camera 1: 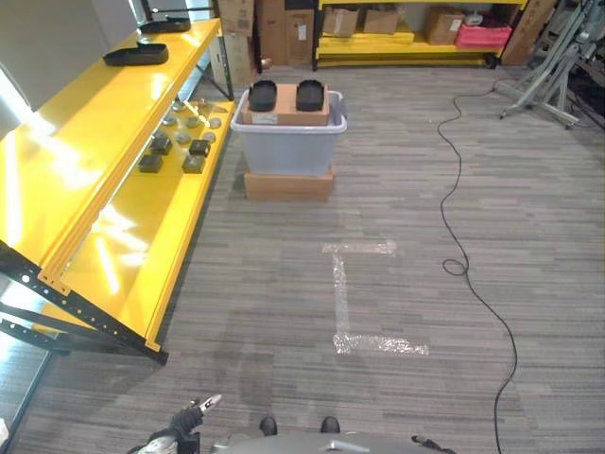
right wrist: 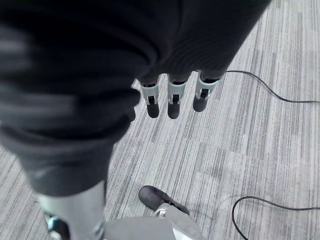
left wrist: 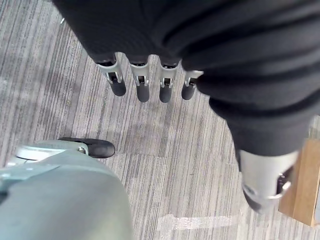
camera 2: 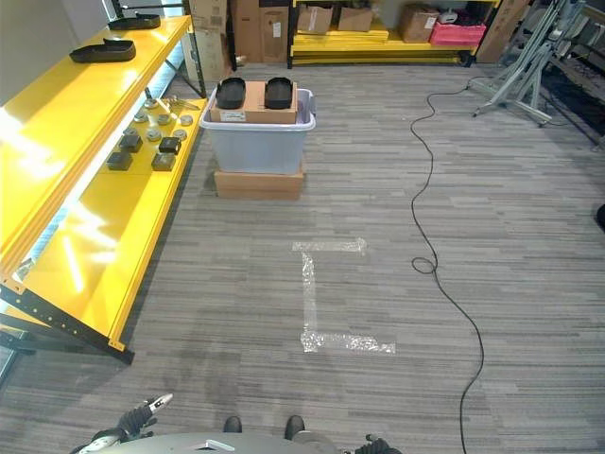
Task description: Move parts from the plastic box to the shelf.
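Observation:
A grey plastic box (camera 1: pixel 287 144) stands on a flat cardboard box on the carpet ahead, beside the yellow shelf (camera 1: pixel 142 255) along the left. Inside it sits a cardboard box with two black parts (camera 1: pixel 263 95) (camera 1: pixel 309 95) lying on top. Several small dark and round parts (camera 1: pixel 180 147) lie on the shelf's lower level, and black trays (camera 1: pixel 135 55) rest on its upper level. My left hand (camera 1: pixel 192 414) hangs low and far from the box, its fingers (left wrist: pixel 142 86) straight and holding nothing. My right hand (right wrist: pixel 173 100) also hangs over bare carpet, fingers straight and holding nothing.
A C-shaped tape mark (camera 1: pixel 345 298) lies on the carpet between me and the box. More cardboard boxes (camera 1: pixel 284 28) and a second yellow rack (camera 1: pixel 416 43) line the back wall. A metal stand (camera 1: pixel 544 90) is at the far right.

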Controlling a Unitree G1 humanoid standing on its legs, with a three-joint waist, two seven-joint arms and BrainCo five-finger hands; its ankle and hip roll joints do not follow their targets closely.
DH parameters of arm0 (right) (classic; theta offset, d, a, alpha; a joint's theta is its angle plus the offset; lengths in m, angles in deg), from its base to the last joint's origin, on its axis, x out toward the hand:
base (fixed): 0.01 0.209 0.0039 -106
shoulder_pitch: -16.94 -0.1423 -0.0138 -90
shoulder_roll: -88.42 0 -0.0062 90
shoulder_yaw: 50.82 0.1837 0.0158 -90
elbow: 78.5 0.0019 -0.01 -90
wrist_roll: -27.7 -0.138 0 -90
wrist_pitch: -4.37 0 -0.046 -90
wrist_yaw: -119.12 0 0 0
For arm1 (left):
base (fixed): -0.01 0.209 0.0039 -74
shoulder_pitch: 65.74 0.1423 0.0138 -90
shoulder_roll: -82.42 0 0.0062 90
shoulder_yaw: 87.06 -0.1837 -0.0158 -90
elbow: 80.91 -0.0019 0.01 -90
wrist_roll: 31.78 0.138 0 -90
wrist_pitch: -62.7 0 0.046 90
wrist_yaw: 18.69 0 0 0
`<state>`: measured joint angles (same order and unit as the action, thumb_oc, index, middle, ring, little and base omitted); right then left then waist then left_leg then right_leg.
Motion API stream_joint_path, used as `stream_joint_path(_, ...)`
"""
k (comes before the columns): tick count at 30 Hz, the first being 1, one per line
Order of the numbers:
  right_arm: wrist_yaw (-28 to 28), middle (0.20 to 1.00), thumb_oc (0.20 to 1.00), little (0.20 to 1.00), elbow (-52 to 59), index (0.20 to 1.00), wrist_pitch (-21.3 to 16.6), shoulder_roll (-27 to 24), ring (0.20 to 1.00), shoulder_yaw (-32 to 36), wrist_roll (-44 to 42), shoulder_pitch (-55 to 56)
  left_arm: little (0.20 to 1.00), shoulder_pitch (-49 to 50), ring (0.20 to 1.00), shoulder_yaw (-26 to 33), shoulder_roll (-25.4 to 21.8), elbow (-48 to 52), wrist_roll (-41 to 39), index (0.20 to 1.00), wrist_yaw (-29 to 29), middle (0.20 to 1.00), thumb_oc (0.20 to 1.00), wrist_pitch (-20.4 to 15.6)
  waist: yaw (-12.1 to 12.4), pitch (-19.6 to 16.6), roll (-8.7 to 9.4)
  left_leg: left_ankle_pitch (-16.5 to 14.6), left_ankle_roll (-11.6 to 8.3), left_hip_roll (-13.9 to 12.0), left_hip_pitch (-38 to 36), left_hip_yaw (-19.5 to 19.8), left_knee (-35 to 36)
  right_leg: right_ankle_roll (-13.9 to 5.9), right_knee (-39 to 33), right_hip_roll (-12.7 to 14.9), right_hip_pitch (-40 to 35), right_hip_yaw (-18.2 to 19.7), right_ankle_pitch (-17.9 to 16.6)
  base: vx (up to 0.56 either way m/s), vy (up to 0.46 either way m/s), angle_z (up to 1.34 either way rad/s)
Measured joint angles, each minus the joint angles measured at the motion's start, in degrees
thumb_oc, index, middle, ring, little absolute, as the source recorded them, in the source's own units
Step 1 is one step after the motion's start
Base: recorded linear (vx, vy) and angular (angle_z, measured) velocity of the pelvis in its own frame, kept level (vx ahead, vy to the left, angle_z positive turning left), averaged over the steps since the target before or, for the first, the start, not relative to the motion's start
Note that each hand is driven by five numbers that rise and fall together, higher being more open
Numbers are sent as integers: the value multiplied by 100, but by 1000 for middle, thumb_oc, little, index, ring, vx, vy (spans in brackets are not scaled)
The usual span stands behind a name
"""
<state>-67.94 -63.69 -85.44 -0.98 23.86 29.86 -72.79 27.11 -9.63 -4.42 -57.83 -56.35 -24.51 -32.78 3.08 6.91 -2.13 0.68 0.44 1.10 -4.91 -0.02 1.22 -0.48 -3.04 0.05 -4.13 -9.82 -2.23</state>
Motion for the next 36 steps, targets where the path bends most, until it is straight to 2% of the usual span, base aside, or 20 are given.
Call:
stream_joint_path(13,14,1000,1000,1000,1,1000,5,0,1000,-16,43,-1,1000,1,1000,3,0,-3,10,1000,48,1000,1000,105,2,-2,6,23,-34,11,-54,17,107,0,-176,-6,-166,-23,-106,0,0,0)
stream_joint_path(21,18,1000,1000,1000,-2,1000,7,11,1000,51,-557,-6,1000,2,1000,19,0,-42,4,1000,345,1000,1000,368,-9,-6,4,58,-20,13,-130,15,183,-2,-176,-5,-203,-23,-103,4,0,0)
stream_joint_path(22,20,1000,1000,1000,-3,1000,22,18,1000,120,-829,-6,1000,2,1000,20,0,-48,3,1000,379,1000,1000,435,-11,-8,7,59,-18,14,-134,14,185,-2,-177,-5,-206,-23,-103,0,0,0)
stream_joint_path(25,64,1000,1000,1000,-15,1000,242,25,1000,331,-1321,-13,1000,-4,1000,20,13,-128,3,1000,393,1000,1000,513,-24,-20,10,60,-16,14,-174,12,192,-4,-180,-5,-242,-22,-102,11,2,0)
stream_joint_path(36,284,1000,1000,1000,-27,1000,396,30,1000,423,-1417,11,1000,19,1000,21,48,-148,-11,1000,197,1000,1000,652,-22,-180,79,56,-22,13,-222,8,195,-11,-165,-6,-292,-15,-96,3,-1,0)
